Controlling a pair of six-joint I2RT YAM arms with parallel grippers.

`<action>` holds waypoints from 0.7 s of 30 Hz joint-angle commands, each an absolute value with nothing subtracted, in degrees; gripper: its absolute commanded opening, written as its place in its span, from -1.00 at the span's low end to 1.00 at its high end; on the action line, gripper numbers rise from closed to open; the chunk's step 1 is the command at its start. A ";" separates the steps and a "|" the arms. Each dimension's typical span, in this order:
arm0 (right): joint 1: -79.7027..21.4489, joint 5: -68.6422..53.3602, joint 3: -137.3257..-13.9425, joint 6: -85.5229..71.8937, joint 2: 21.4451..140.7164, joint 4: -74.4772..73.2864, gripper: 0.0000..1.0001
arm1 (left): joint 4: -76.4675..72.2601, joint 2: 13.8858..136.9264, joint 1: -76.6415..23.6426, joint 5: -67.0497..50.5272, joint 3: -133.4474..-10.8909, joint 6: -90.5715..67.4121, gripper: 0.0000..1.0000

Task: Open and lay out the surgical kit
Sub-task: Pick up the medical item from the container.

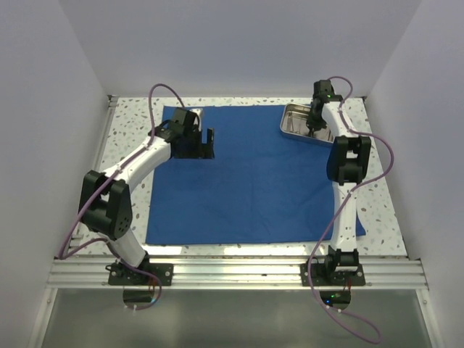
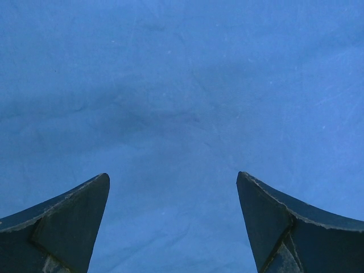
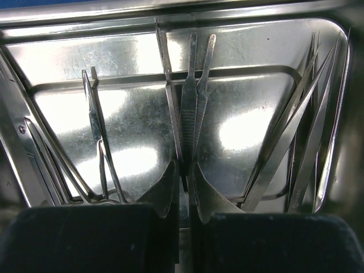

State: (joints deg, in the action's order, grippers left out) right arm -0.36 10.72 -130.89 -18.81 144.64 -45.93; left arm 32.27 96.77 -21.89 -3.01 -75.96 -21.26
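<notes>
Tweezers (image 3: 188, 108) lie in the steel tray (image 1: 293, 123) at the far right corner of the blue cloth (image 1: 246, 181), my right claw (image 3: 183, 169) pinched shut at the scalpel handles; my left claw (image 2: 173, 182) hangs wide open, empty. On lifting, I judge the slick steel may pivot or drag the neighbouring instrument (image 3: 205, 74).

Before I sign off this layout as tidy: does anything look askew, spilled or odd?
Nothing spilled or damaged. The tray sits slightly skewed at the cloth's far right corner, and its tools lie at mixed angles. The right pincer is shut at the scalpel handles there.

Overhead view spans the table (image 1: 384, 214); wrist views look closely down at cloth (image 2: 182, 85) and tray (image 3: 244, 102).
</notes>
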 commanded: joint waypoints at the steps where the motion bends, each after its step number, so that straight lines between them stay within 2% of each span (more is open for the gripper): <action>1: -0.26 9.75 -126.83 -19.16 146.61 -45.88 -1.00 | 32.17 97.99 -22.15 -3.16 -78.75 -20.83 0.94; 13: -0.18 10.46 -127.18 -19.77 141.95 -48.34 -1.00 | 31.03 100.46 -22.06 -4.92 -80.25 -20.74 0.93; 18: -0.26 10.81 -127.27 -19.60 140.54 -48.69 -0.64 | 30.41 99.49 -22.15 -5.19 -78.32 -20.74 0.93; 21: -0.26 11.16 -127.53 -19.86 139.92 -48.60 -0.69 | 29.97 98.70 -22.06 -5.36 -76.56 -20.83 0.93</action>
